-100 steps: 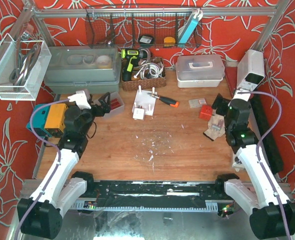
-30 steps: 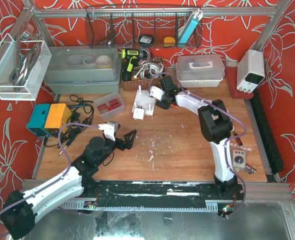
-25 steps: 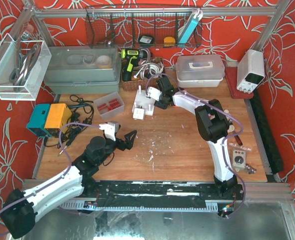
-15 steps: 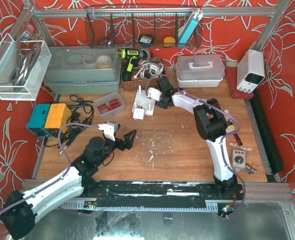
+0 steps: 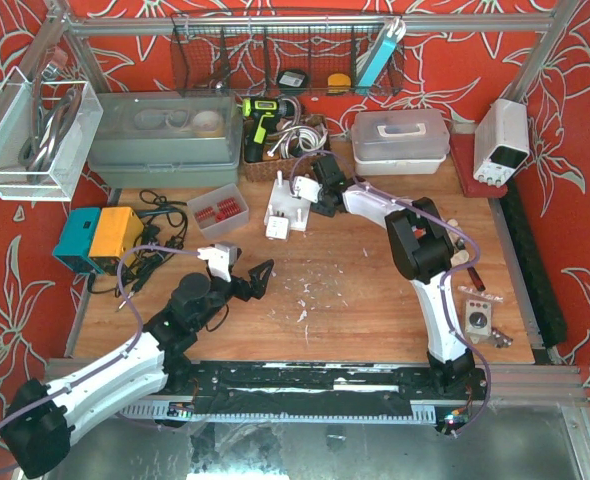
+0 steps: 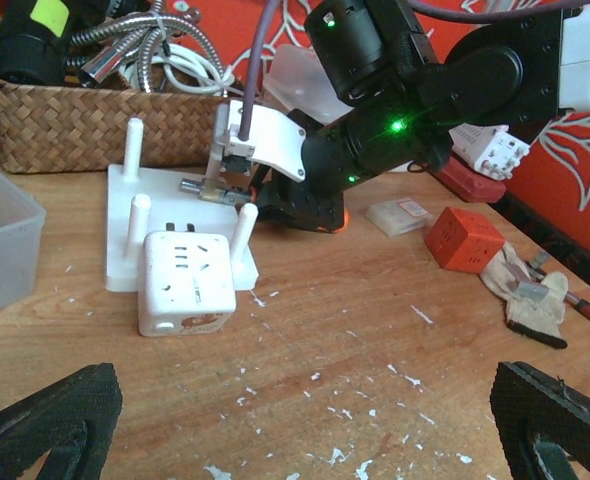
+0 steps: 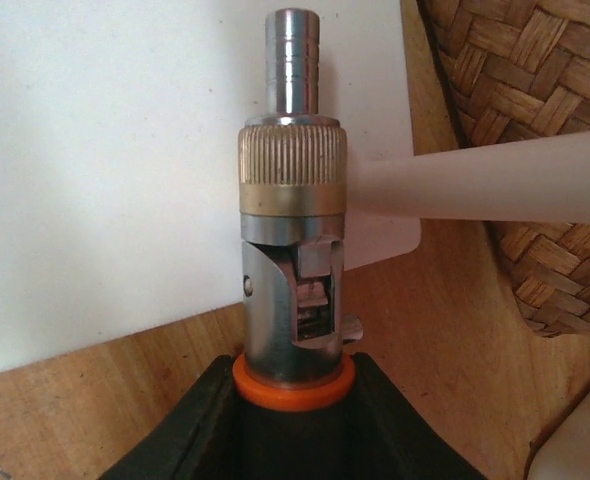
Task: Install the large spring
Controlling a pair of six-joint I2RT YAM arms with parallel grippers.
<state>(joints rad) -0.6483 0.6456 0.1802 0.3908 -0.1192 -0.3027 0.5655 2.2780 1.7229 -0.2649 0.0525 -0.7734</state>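
The large spring shows in none of the views. A white fixture plate (image 5: 300, 203) (image 6: 121, 232) (image 7: 105, 150) with upright pegs lies at the back of the table. Across it lies a tool with a black handle, orange collar and steel chuck (image 7: 292, 250) (image 6: 203, 187). My right gripper (image 5: 323, 190) (image 7: 293, 400) is shut on the tool's handle, chuck pointing left over the plate. One white peg (image 7: 495, 185) crosses behind the chuck. My left gripper (image 5: 260, 275) (image 6: 300, 420) stands open well above the table, nothing between its fingers.
A white socket cube (image 5: 277, 228) (image 6: 187, 280) leans against the fixture's near edge. A wicker basket (image 5: 285, 162) (image 6: 75, 125) (image 7: 515, 70) stands right behind it. A bin of red parts (image 5: 220, 208), an orange cube (image 6: 464, 238) and a clear lidded box (image 5: 400, 140) sit nearby.
My right gripper moved left and down to the tool and closed on its handle. The left arm has stayed still over the last second.
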